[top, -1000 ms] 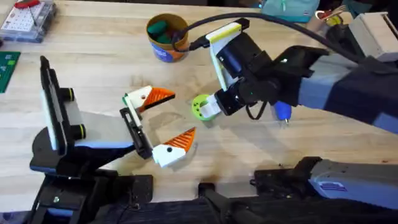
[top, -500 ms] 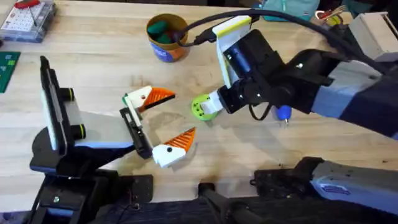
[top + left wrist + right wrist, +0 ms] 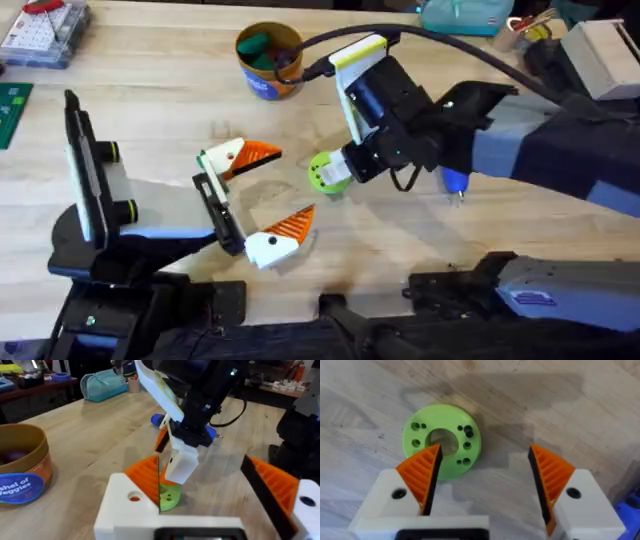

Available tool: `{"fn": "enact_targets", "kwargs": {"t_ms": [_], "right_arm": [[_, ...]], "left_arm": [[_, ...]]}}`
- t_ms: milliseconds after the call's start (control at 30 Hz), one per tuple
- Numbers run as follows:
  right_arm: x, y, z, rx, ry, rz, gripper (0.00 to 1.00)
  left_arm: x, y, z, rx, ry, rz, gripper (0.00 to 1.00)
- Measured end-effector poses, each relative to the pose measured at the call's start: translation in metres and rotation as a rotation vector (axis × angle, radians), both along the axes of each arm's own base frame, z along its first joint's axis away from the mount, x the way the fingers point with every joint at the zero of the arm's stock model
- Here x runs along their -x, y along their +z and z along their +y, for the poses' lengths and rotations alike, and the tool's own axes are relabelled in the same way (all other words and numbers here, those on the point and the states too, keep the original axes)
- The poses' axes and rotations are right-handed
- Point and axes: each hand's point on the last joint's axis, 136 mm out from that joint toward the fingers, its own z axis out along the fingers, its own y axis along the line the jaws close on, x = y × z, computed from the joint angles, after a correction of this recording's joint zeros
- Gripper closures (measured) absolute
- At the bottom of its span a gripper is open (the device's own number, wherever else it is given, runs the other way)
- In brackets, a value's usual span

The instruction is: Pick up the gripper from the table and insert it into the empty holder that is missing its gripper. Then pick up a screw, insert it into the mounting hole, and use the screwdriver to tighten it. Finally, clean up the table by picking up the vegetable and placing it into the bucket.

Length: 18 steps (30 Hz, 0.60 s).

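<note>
A green round disc (image 3: 324,172) with several small holes lies flat mid-table. My right gripper (image 3: 345,168) hangs just over it, open. In the right wrist view the disc (image 3: 441,441) sits beyond one orange pad (image 3: 422,472), not between the fingers. My left gripper (image 3: 272,192) hangs open, well above the table to the disc's left, holding nothing. The blue screwdriver (image 3: 455,182) lies half hidden under the right arm. The bucket (image 3: 268,60) stands at the back with a green vegetable (image 3: 257,45) inside. The task's loose gripper and holder are out of view; a black screw sits in one of the disc's holes.
A clear parts box (image 3: 40,30) sits at the back left corner, a green board (image 3: 12,112) at the left edge. Bags and boxes crowd the back right (image 3: 470,14). The right arm spans the table's right half.
The right wrist swung slightly to the right and came back to where it was. The green disc and the left arm have not moved.
</note>
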Motion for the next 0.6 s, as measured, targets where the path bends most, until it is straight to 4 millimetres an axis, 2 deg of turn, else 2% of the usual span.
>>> {"fn": "enact_targets", "kwargs": {"t_ms": [433, 467, 533, 600], "right_arm": [[-0.012, 0.0, 0.008, -0.005, -0.003, -0.005, 0.017], [-0.012, 0.0, 0.009, -0.006, -0.002, -0.006, 0.054], [-0.012, 0.001, 0.012, -0.022, 0.005, -0.006, 0.2], [-0.012, 0.001, 0.014, -0.034, 0.01, -0.005, 0.305]], "left_arm": [[0.0, 0.0, 0.0, 0.0, 0.0, 0.0, 0.011], [0.0, 0.0, 0.0, 0.0, 0.0, 0.0, 0.011], [0.0, 0.0, 0.0, 0.0, 0.0, 0.0, 0.011], [0.0, 0.0, 0.0, 0.0, 0.0, 0.0, 0.011]]}}
